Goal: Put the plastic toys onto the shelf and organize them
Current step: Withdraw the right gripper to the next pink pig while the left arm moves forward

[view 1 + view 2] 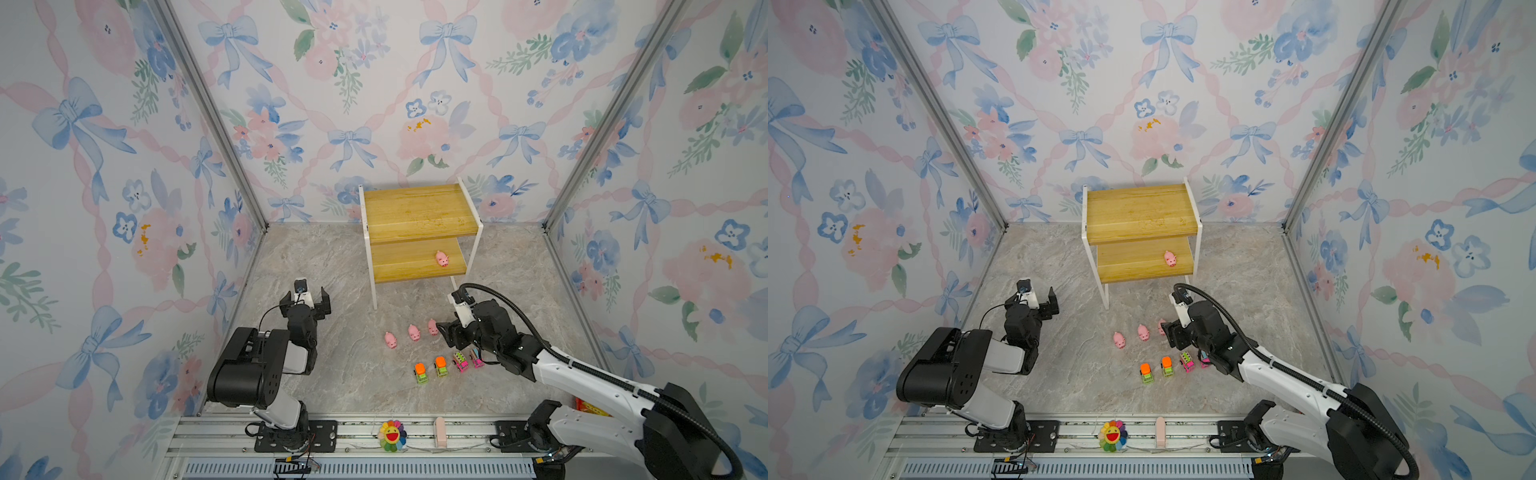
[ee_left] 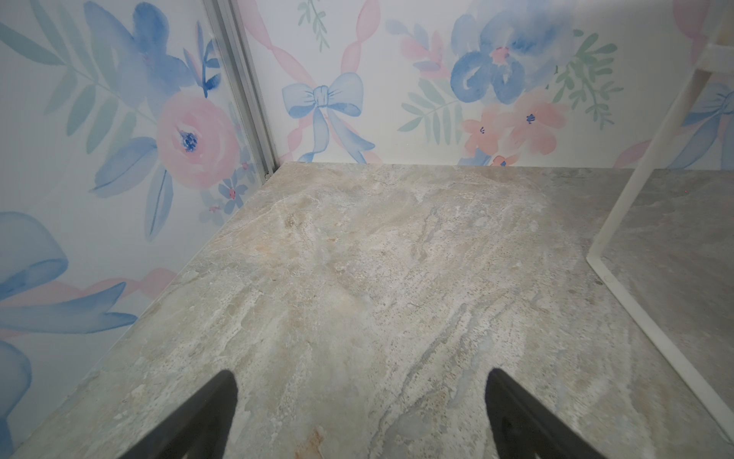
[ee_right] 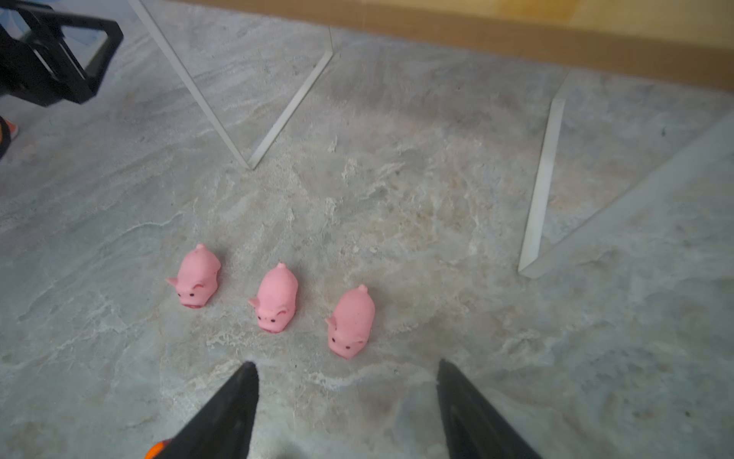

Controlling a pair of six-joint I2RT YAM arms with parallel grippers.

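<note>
The shelf (image 1: 415, 208) stands at the back middle, with one pink pig (image 1: 441, 258) on its lower board. Three more pigs (image 3: 197, 277) (image 3: 276, 298) (image 3: 351, 322) stand in a row on the floor in front of it. Nearer the front is a row of trucks: two orange-topped (image 1: 420, 372) (image 1: 441, 366) and two pink (image 1: 460, 361) (image 1: 476, 358). My right gripper (image 3: 345, 365) is open and empty, low over the floor just short of the rightmost pig (image 1: 433, 327). My left gripper (image 1: 307, 297) is open and empty, off to the left of the shelf.
A rainbow flower plush (image 1: 392, 435) and a small pink block (image 1: 439, 432) sit on the front rail. Patterned walls close in the left, back and right. The shelf's white leg (image 2: 643, 167) is close to my left gripper (image 2: 359, 375).
</note>
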